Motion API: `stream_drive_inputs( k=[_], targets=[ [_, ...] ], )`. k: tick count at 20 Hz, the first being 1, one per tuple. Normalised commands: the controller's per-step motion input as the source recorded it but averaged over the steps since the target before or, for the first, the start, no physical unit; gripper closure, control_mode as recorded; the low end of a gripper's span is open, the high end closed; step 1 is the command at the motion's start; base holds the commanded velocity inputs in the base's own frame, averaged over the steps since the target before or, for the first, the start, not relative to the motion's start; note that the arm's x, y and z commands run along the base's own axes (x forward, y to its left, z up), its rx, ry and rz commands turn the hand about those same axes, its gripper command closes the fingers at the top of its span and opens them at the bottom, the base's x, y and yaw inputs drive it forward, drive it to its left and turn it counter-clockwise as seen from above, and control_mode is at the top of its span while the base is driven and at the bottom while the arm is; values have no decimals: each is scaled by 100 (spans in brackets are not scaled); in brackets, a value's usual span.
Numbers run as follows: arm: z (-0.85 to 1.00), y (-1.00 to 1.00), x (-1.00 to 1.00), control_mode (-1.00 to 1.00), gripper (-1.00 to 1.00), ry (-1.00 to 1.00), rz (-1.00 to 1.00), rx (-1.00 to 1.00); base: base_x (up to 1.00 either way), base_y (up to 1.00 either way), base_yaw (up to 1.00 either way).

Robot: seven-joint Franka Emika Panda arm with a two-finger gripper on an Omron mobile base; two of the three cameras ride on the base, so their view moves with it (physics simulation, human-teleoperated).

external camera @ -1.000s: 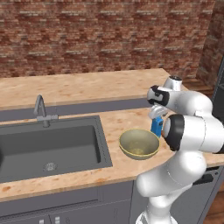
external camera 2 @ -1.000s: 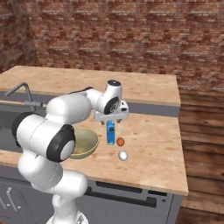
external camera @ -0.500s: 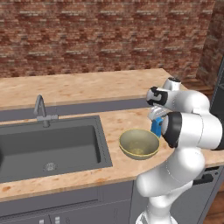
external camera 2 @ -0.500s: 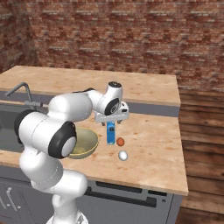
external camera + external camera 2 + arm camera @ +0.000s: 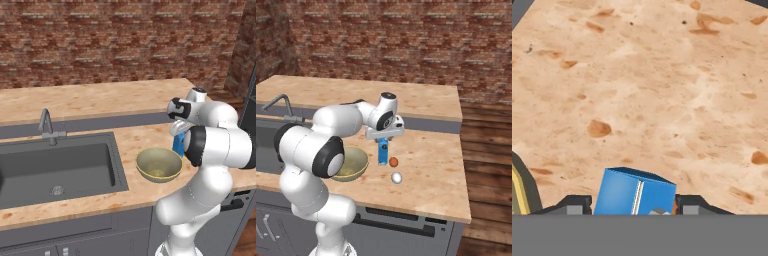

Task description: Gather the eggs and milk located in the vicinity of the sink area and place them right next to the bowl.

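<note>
Milk, a small bright blue carton with a peaked top, stands upright on the speckled tan desk, just right of the olive-yellow bowl. The white arm reaches down over the carton, and its gripper sits on the carton's top. In the hand view the carton lies between the two dark fingertips, one on each side; the jaws appear pressed against its sides, though the contact itself is hard to make out. A white egg rests on the desk near the carton's right, toward the front edge, and a small orange-red egg lies just beside the carton. From the left base view the bowl sits right of the dark grey sink with its curved tap.
</note>
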Motion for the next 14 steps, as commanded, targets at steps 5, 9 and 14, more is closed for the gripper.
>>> stream_drive_inputs(
  k=[5,9,14],
  targets=[
    [0,0,0,-100,100,0,0,0,0,0,0],
    [0,0,0,-100,100,0,0,0,0,0,0],
    [0,2,-5,-100,100,0,0,0,0,0,0]
  ],
)
